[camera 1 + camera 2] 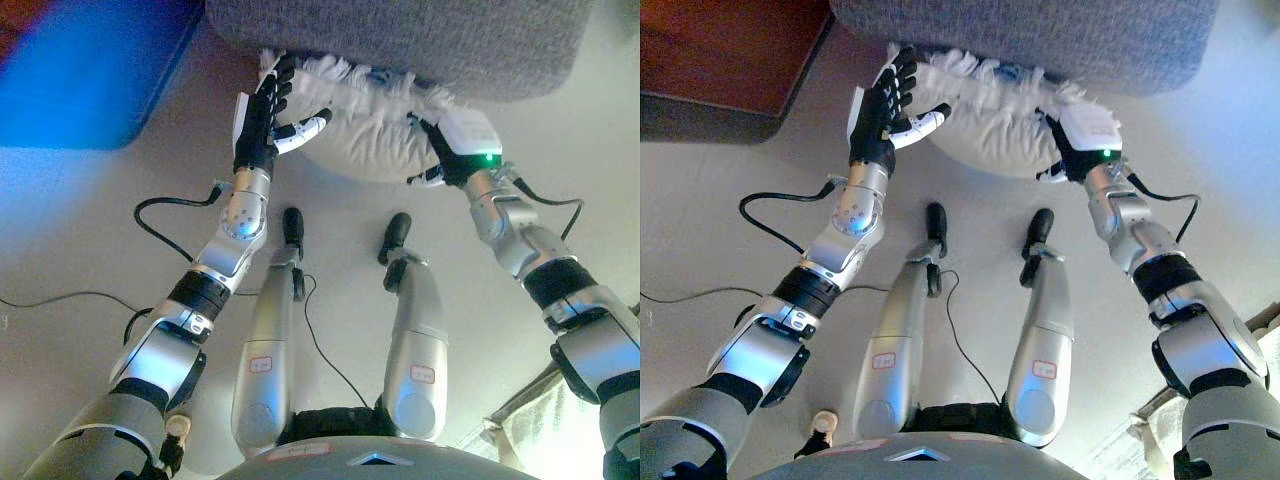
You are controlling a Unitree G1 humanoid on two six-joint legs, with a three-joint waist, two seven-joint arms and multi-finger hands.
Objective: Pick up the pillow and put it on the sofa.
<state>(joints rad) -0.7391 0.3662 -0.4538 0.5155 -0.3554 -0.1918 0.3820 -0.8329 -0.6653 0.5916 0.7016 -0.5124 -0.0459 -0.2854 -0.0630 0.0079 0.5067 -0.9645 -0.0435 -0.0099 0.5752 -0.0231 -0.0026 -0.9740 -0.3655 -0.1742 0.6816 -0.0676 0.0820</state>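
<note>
Below, white pillow [375,125] tucked against grey sofa [400,35] edge, left hand [268,112] fingers spread, right hand [445,150] touching pillow.

Both head views look steeply down, close over the arms; shared: floor [90,240], white pillow [990,130], grey sofa [420,40] edge at top.

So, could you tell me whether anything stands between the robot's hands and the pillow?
Nothing visible does. The left hand and right hand flank the white pillow on the floor, against the grey sofa.
</note>
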